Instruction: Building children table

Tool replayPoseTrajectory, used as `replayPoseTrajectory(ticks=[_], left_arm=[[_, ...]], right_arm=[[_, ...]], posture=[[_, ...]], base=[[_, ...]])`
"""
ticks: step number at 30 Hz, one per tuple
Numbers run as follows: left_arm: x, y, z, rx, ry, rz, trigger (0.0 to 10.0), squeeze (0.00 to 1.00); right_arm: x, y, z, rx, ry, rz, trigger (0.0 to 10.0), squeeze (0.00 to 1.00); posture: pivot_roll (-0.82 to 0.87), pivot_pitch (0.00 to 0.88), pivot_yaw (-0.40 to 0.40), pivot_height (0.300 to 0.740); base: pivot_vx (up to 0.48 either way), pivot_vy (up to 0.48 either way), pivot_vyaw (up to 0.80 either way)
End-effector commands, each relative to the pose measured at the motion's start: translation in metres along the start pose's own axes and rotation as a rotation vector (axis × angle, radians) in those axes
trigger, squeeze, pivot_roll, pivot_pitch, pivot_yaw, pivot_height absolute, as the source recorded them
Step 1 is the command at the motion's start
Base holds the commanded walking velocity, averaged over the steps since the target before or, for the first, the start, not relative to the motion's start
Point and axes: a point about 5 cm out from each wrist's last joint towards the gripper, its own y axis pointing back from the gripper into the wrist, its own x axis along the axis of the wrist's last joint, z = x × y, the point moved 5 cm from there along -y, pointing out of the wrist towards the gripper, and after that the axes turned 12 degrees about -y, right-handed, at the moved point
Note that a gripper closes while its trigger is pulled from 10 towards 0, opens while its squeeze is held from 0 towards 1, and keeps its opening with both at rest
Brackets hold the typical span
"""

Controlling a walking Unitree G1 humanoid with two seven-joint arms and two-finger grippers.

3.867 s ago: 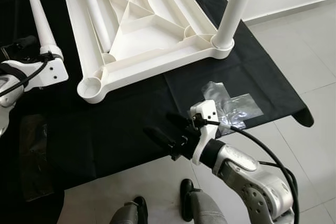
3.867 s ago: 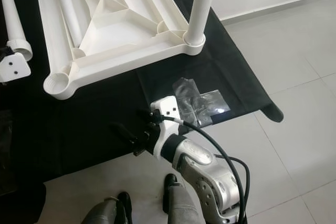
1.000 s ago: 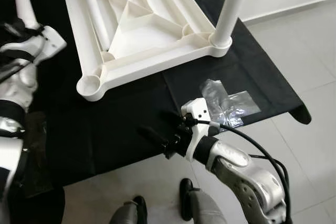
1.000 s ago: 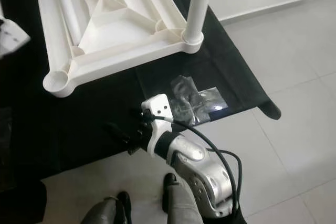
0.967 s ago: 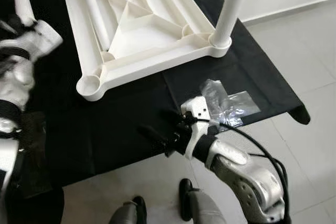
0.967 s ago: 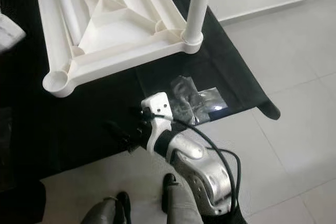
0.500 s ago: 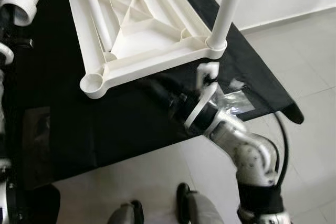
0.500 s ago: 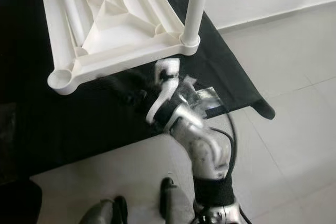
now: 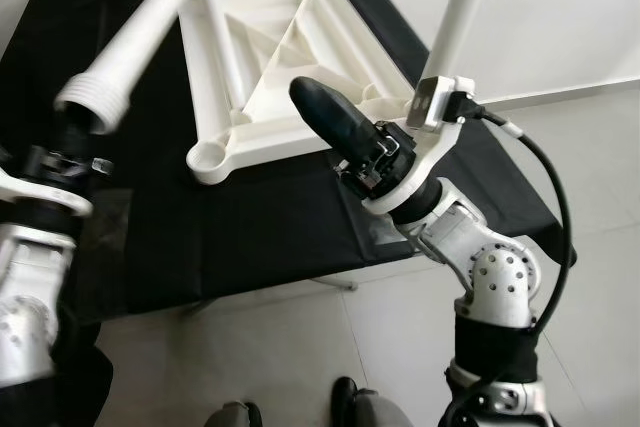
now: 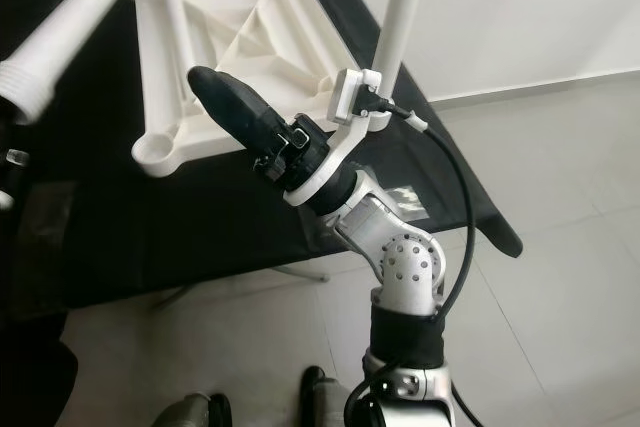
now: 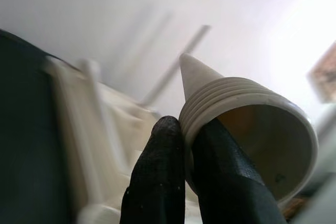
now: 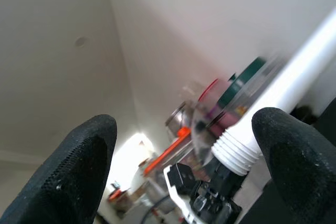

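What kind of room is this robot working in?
Probably a room in a home, used here as an assembly spot: pale tiled floor, plain white wall, and a black-covered table holding an upside-down white plastic children's table.

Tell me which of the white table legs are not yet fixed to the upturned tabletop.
The threaded leg held in the left gripper and the one lying loose on the tabletop; the other two stand in the tabletop corner sockets.
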Motion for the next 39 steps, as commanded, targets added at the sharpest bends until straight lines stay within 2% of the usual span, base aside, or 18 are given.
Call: replayPoseTrajectory(ticks=[1,2,4,5,7,12,14,17,20,22,28,35,36,37,38,39], left_arm=[[0.003,0.002,0.016,-0.073,0.050,0.018,0.0,0.00],[0.003,0.002,0.016,-0.073,0.050,0.018,0.0,0.00],[-0.005,0.013,0.028,-0.117,0.156,-0.003,0.0,0.00],[-0.005,0.013,0.028,-0.117,0.156,-0.003,0.0,0.00],[-0.006,0.020,0.030,-0.117,0.221,-0.004,0.0,0.00],[-0.006,0.024,0.034,-0.123,0.256,-0.003,0.0,0.00],[-0.010,0.031,0.045,-0.156,0.308,-0.023,0.0,0.00],[-0.010,0.031,0.045,-0.156,0.308,-0.023,0.0,0.00],[-0.014,0.042,0.066,-0.229,0.394,-0.055,0.0,0.00],[-0.016,0.045,0.074,-0.257,0.424,-0.069,0.0,0.00],[-0.024,0.054,0.091,-0.323,0.473,-0.124,0.0,0.00],[-0.035,0.060,0.104,-0.346,0.500,-0.173,0.0,0.00],[-0.036,0.061,0.105,-0.348,0.504,-0.179,0.0,0.00],[-0.037,0.061,0.106,-0.348,0.506,-0.182,0.0,0.00],[-0.037,0.062,0.106,-0.348,0.508,-0.185,0.0,0.00],[-0.038,0.062,0.107,-0.348,0.511,-0.189,0.0,0.00]], right_arm=[[-0.005,0.001,-0.001,0.006,-0.029,-0.007,10.0,0.00],[-0.005,0.001,-0.001,0.006,-0.029,-0.007,10.0,0.00],[-0.010,-0.002,0.002,-0.007,-0.083,0.000,10.0,0.00],[-0.010,-0.002,0.002,-0.007,-0.083,0.000,10.0,0.00],[-0.012,-0.005,0.006,-0.025,-0.132,0.009,10.0,0.00],[-0.014,-0.007,0.009,-0.035,-0.153,0.010,10.0,0.00],[-0.015,-0.009,0.011,-0.042,-0.163,0.012,10.0,0.00],[-0.015,-0.009,0.011,-0.042,-0.163,0.012,10.0,0.00],[-0.013,-0.011,0.011,-0.040,-0.168,0.022,10.0,0.00],[-0.013,-0.012,0.011,-0.039,-0.171,0.026,10.0,0.00],[-0.011,-0.016,0.010,-0.032,-0.182,0.035,10.0,0.00],[-0.011,-0.018,0.007,-0.014,-0.184,0.034,10.0,0.00],[-0.011,-0.018,0.007,-0.007,-0.185,0.034,8.3,0.00],[-0.011,-0.019,0.006,-0.002,-0.186,0.034,8.3,0.00],[-0.011,-0.019,0.005,0.003,-0.188,0.036,4.9,0.00],[-0.010,-0.019,0.004,0.013,-0.188,0.042,0.0,0.00]], posture=[[-0.10,0.173,-0.017,0.740],[-0.10,0.173,-0.017,0.740],[-0.09,0.175,-0.018,0.740],[-0.09,0.175,-0.018,0.740],[-0.09,0.176,-0.020,0.740],[-0.09,0.176,-0.020,0.740],[-0.08,0.178,-0.021,0.740],[-0.08,0.178,-0.021,0.740],[-0.08,0.180,-0.021,0.740],[-0.08,0.181,-0.022,0.740],[-0.08,0.180,-0.024,0.740],[-0.08,0.181,-0.025,0.740],[-0.08,0.181,-0.025,0.740],[-0.08,0.181,-0.025,0.740],[-0.08,0.181,-0.025,0.740],[-0.09,0.182,-0.026,0.740]], base=[[0.000,0.000,0.00],[0.000,0.000,0.00],[0.000,0.000,0.00],[0.000,0.000,0.00],[0.000,0.000,0.00],[0.000,0.000,0.00],[0.000,0.000,0.00],[0.000,0.000,0.00],[0.000,0.000,0.00],[0.000,0.000,0.00],[0.000,0.000,0.00],[0.000,0.000,0.00],[0.000,0.000,0.00],[0.000,0.000,0.00],[0.000,0.000,0.00],[0.000,0.000,0.00]])
